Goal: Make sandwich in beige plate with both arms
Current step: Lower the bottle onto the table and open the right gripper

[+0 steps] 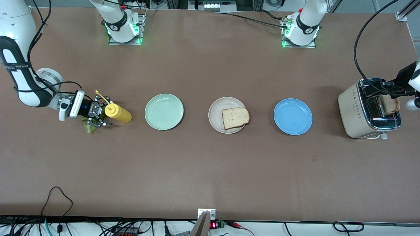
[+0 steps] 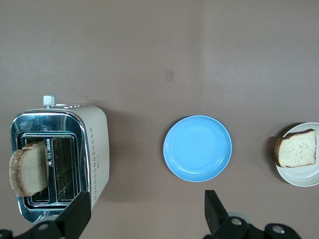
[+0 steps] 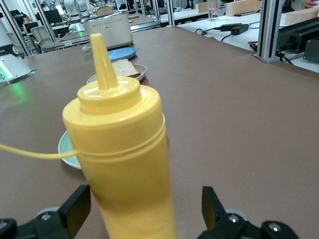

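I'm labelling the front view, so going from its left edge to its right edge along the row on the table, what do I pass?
Lettuce leaf → yellow mustard bottle → mint-green plate → beige plate holding a bread slice → blue plate → toaster with a bread slice in its slot.

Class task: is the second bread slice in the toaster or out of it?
In: the bread slice stands in a slot of the toaster, its top sticking out.
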`<state>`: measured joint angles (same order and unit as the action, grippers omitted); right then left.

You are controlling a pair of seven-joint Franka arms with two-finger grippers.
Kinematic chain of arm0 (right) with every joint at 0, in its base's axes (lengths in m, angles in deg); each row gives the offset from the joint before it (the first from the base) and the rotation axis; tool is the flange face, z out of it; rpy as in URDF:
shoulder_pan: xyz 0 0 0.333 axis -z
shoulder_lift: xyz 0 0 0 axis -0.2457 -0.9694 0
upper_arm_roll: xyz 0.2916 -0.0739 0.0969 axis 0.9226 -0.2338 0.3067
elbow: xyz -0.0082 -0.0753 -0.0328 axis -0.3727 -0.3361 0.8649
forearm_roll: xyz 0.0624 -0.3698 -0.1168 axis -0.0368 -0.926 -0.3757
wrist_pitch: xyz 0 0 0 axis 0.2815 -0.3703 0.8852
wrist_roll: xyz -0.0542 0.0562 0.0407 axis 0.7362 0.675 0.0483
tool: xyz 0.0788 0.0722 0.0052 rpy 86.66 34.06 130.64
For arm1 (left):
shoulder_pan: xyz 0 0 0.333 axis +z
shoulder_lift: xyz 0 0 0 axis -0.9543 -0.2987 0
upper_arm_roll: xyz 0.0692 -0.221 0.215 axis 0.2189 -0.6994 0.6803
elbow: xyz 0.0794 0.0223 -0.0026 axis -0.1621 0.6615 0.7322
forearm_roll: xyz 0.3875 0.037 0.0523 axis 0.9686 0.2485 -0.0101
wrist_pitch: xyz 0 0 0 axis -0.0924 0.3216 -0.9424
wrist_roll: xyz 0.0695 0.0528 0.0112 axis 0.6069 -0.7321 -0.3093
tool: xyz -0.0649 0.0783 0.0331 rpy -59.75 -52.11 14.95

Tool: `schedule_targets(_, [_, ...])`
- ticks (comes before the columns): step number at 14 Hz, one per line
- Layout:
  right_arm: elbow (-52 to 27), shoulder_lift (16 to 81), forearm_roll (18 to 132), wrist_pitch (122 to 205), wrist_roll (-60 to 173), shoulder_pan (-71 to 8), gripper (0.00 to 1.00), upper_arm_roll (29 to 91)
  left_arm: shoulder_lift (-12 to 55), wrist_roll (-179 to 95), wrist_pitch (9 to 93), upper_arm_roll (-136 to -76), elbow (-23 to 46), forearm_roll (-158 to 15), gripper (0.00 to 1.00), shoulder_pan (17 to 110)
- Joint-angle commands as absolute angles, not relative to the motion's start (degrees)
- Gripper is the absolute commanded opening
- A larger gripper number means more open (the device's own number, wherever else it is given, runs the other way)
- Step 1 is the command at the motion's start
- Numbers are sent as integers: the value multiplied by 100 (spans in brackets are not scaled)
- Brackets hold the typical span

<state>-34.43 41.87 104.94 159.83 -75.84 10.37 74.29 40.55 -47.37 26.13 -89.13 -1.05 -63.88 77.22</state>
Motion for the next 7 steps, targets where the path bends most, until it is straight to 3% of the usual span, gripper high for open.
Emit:
schedule_targets(1, [-3410, 4190, 10400, 15900, -7620, 1144, 98, 7517, 4080, -4812, 2652, -8939, -66, -6238, 100, 7754])
schedule_targets(7, [-3418, 4199, 10111, 15909, -7629, 1241, 100, 7491, 4080, -4812, 2643, -8921, -58, -6238, 100, 7754])
